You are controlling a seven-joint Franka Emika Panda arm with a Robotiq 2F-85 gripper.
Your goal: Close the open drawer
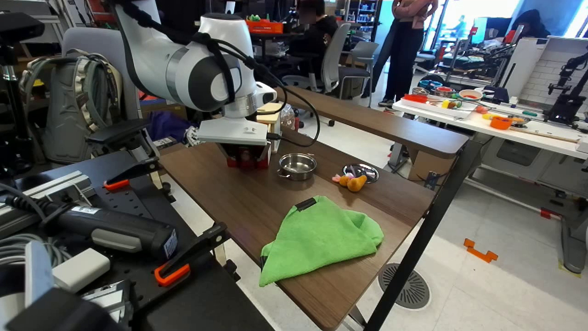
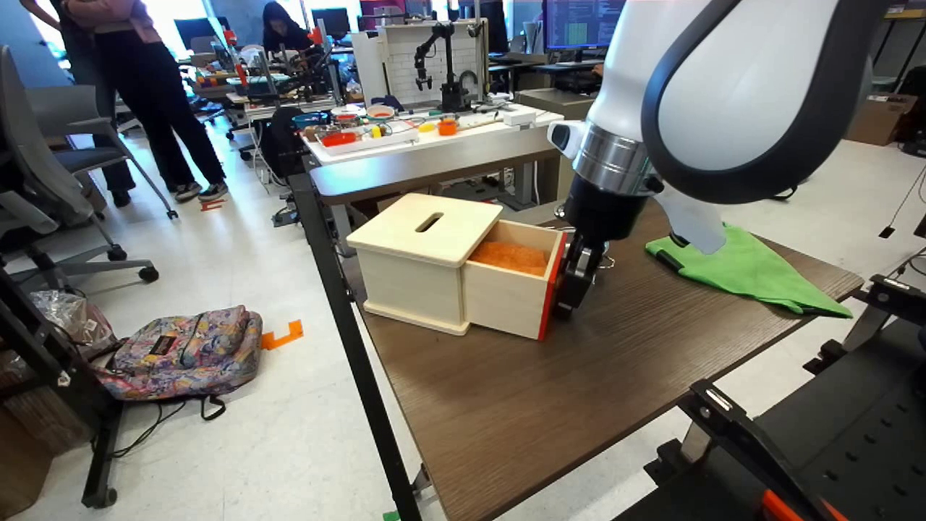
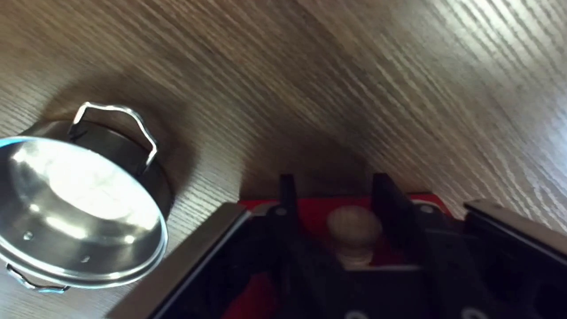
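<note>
The drawer (image 2: 504, 295) sticks partly out of its light tan wooden box (image 2: 410, 278), and an orange thing (image 2: 510, 255) lies inside it. Its red front also shows in an exterior view (image 1: 262, 162), partly hidden by the gripper, and in the wrist view (image 3: 314, 208). A round wooden knob (image 3: 354, 225) stands on the red front. My gripper (image 3: 334, 177) points down at the drawer front, fingers apart, one on each side of the knob. A gap shows left of the knob; contact with the right finger cannot be told. The gripper (image 2: 575, 289) is close against the red front.
A small metal bowl with handles (image 1: 297, 166) stands beside the gripper; it also shows in the wrist view (image 3: 84, 212). A green cloth (image 1: 326, 234), a yellow-orange toy (image 1: 356, 183) and a shiny metal dish (image 1: 367, 172) lie on the brown table (image 2: 579, 405). Clamps (image 1: 193, 248) grip the table edge.
</note>
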